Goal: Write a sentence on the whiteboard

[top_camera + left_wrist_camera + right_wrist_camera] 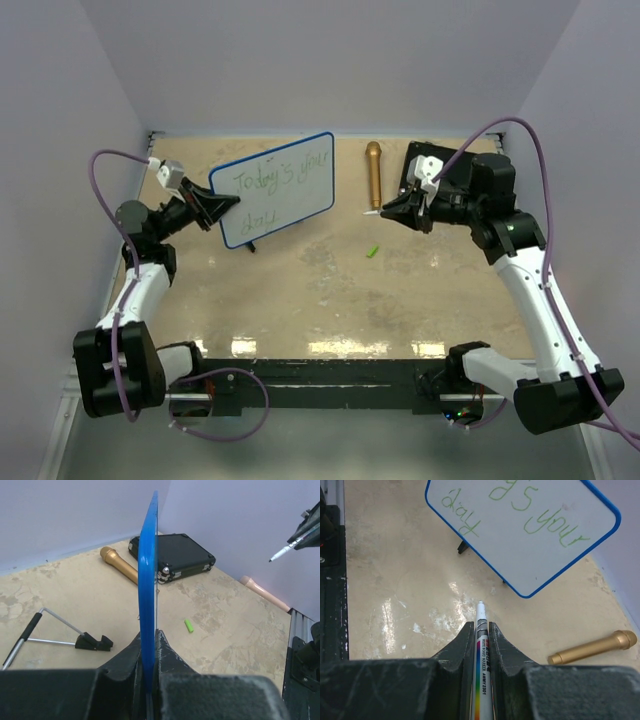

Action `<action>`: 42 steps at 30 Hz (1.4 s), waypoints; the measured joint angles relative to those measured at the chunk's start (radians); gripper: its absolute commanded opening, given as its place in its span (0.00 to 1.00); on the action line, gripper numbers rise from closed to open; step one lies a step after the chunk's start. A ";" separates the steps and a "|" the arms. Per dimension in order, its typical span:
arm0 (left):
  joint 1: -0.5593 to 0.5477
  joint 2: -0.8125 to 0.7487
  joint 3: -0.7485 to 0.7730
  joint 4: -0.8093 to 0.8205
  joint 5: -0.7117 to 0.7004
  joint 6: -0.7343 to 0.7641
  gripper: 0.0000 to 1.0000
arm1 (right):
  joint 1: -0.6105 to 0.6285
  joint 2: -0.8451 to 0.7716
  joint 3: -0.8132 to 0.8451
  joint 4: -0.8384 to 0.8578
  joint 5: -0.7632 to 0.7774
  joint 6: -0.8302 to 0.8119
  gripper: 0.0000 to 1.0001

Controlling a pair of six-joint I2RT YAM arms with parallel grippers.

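The whiteboard (290, 185), white with a blue rim, is held tilted above the table at the back left. Green writing on it reads "Today's your day". My left gripper (225, 205) is shut on its left edge; the left wrist view shows the whiteboard (148, 580) edge-on between the left gripper's (148, 635) jaws. My right gripper (395, 210) hovers to the right of the board, apart from it, shut on a white marker (481, 630). The marker's tip sticks out past the right gripper (480, 625) toward the whiteboard (520, 530), clear of its surface.
A gold cylinder (373, 172) lies at the back centre. Beside it is a black case (175, 555), partly under the right arm. A small green cap (373, 251) lies mid-table. A black wire stand (75, 640) rests below the board. Walls close three sides.
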 measured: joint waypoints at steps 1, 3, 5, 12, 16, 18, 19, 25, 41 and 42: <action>0.010 0.019 0.002 0.032 0.006 -0.023 0.00 | 0.000 0.000 -0.006 0.004 -0.003 0.001 0.00; 0.032 0.058 0.006 0.103 0.011 -0.074 0.00 | 0.000 0.000 -0.019 0.016 -0.004 0.004 0.00; 0.052 0.094 0.008 0.177 0.014 -0.119 0.00 | 0.000 0.001 -0.033 0.027 -0.005 0.006 0.00; 0.095 0.213 0.025 0.378 0.033 -0.223 0.00 | 0.000 0.017 -0.064 0.061 -0.015 0.012 0.00; 0.115 0.286 0.044 0.432 0.040 -0.277 0.00 | 0.000 0.019 -0.074 0.069 -0.029 0.013 0.00; 0.124 0.314 0.044 0.440 0.041 -0.310 0.00 | 0.000 0.019 -0.077 0.077 -0.030 0.013 0.00; 0.128 0.325 0.044 0.440 0.041 -0.324 0.00 | 0.000 0.019 -0.079 0.080 -0.031 0.013 0.00; 0.132 0.329 0.041 0.454 0.040 -0.341 0.00 | 0.000 0.019 -0.092 0.093 -0.034 0.013 0.00; 0.119 0.176 -0.051 0.465 -0.031 -0.497 0.00 | 0.008 0.021 -0.125 0.094 -0.081 -0.041 0.00; 0.110 0.151 -0.070 0.462 -0.046 -0.510 0.00 | 0.016 0.026 -0.114 0.088 -0.079 -0.042 0.00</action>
